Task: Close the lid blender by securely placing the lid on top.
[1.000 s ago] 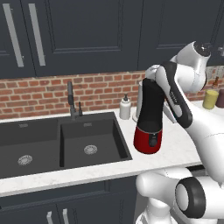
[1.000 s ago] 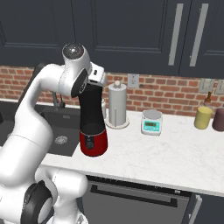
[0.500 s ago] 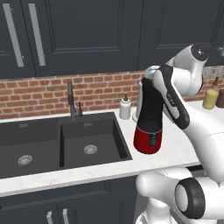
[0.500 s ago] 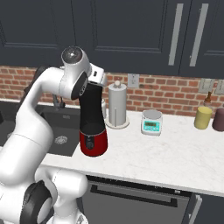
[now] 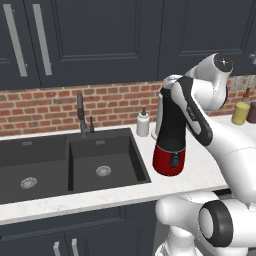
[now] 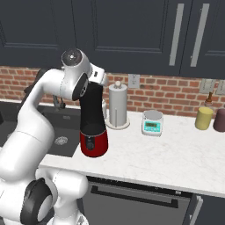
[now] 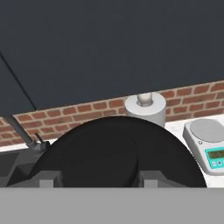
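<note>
Blender (image 5: 170, 135), centre frame on table (image 6: 176, 149) beside sink (image 5: 65, 162): black lid (image 7: 113, 151) lies flat between end effector (image 7: 98, 177) fingertips, grip unconfirmed, apparently for seating.

White arm folded high, wrist bent over.
The two-finger hand (image 7: 97, 177) points forward and partly down; its dark fingertips (image 7: 49, 179) stand apart, a black disc between them.
</note>
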Motion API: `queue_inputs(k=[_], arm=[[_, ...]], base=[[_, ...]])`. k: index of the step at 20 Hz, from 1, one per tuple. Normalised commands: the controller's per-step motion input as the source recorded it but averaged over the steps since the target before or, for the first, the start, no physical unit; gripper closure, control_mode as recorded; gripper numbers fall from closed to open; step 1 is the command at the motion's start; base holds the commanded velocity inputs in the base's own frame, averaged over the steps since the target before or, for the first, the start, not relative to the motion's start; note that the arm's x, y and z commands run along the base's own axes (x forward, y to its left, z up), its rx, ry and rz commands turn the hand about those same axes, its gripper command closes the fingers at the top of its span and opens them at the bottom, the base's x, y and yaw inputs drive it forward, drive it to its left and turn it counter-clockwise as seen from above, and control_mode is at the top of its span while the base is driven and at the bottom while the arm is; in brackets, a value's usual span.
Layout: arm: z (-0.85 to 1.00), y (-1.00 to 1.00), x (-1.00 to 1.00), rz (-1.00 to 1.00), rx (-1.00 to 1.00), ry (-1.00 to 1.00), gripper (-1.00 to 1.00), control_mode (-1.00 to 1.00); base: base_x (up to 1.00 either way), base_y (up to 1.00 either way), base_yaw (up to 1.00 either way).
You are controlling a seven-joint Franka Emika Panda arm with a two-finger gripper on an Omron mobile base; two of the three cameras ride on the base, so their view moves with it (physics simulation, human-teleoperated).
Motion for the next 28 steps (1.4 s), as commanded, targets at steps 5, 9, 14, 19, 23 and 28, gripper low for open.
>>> queue_inputs(k=[5, 9, 14, 19, 23, 28], arm=[[-0.05, 0.0, 0.15, -0.02, 0.0, -0.02, 1.0, -1.0], [-0.05, 0.0, 0.1, -0.03, 0.0, -0.01, 1.0, -1.0], [-0.05, 0.0, 0.03, -0.04, 0.0, 0.0, 1.0, -1.0], [-0.04, 0.0, 0.0, -0.04, 0.0, 0.0, 1.0, -1.0], [-0.01, 0.0, 0.0, -0.05, 0.0, 0.0, 1.0, -1.0], [0.0, 0.0, 0.0, -0.04, 0.0, 0.0, 1.0, -1.0]], base=[[0.0, 0.0, 0.0], [0.0, 0.0, 0.0], [0.0, 0.0, 0.0], [0.0, 0.0, 0.0], [0.0, 0.0, 0.0], [0.0, 0.0, 0.0]])
